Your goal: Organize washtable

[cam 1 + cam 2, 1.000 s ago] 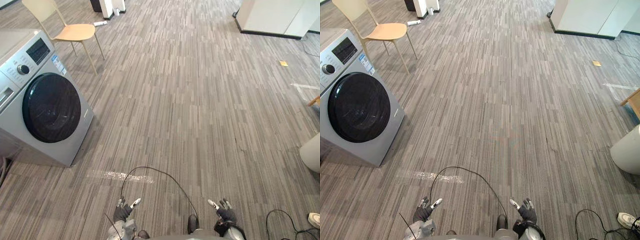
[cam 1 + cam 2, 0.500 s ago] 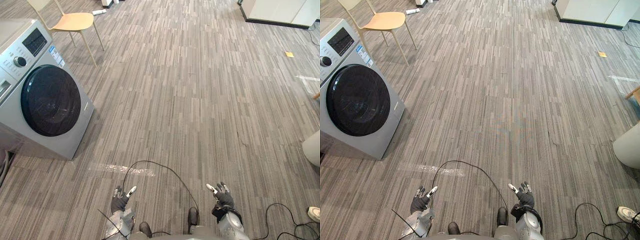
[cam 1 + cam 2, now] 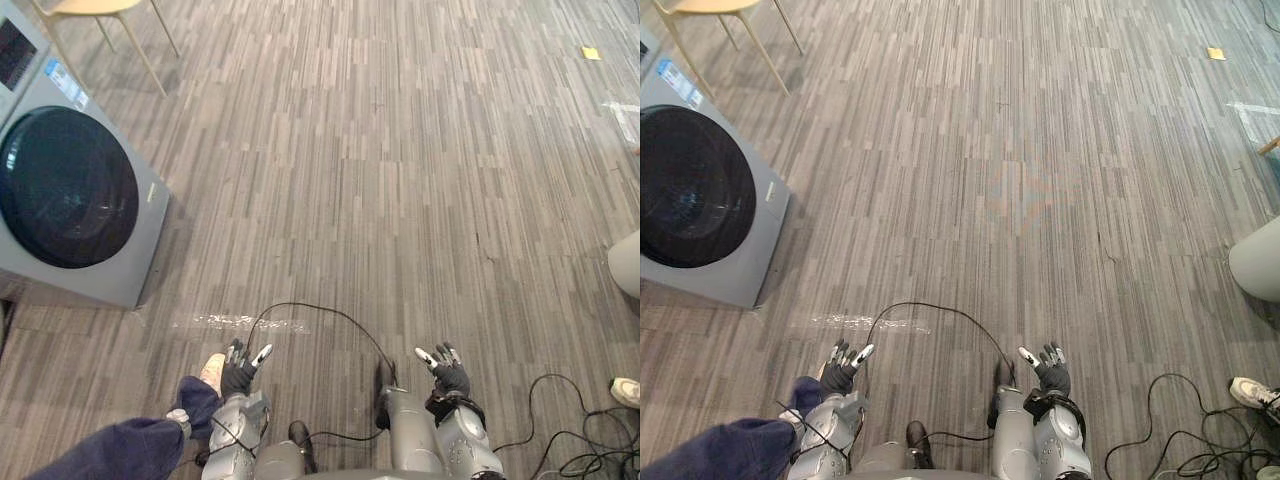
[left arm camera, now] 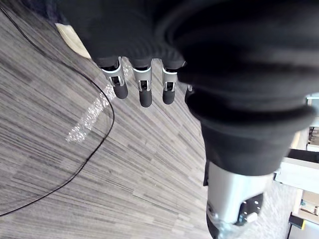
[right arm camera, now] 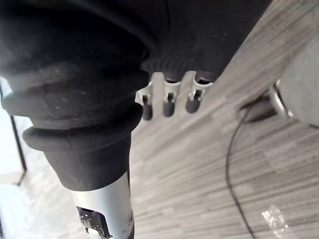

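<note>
My left hand [image 3: 240, 372] and right hand [image 3: 446, 372] hang low over the grey striped floor, apart from each other. Both are open, fingers relaxed and holding nothing. The left wrist view shows straight fingers [image 4: 144, 92] above bare flooring. The right wrist view shows its fingers [image 5: 169, 102] the same way. A grey front-loading washing machine [image 3: 70, 200] with a dark round door stands on the floor at the left.
A person's leg in blue trousers [image 3: 120, 450] with a light shoe [image 3: 212, 370] is beside my left hand. A wooden chair [image 3: 100, 10] stands behind the washer. A white rounded object [image 3: 628, 262] and another shoe [image 3: 626, 392] are at the right edge.
The camera has tilted down and shifted, so the washer and chair slid toward the upper left. A person's leg has come into view at the lower left. Both hands keep their pose.
</note>
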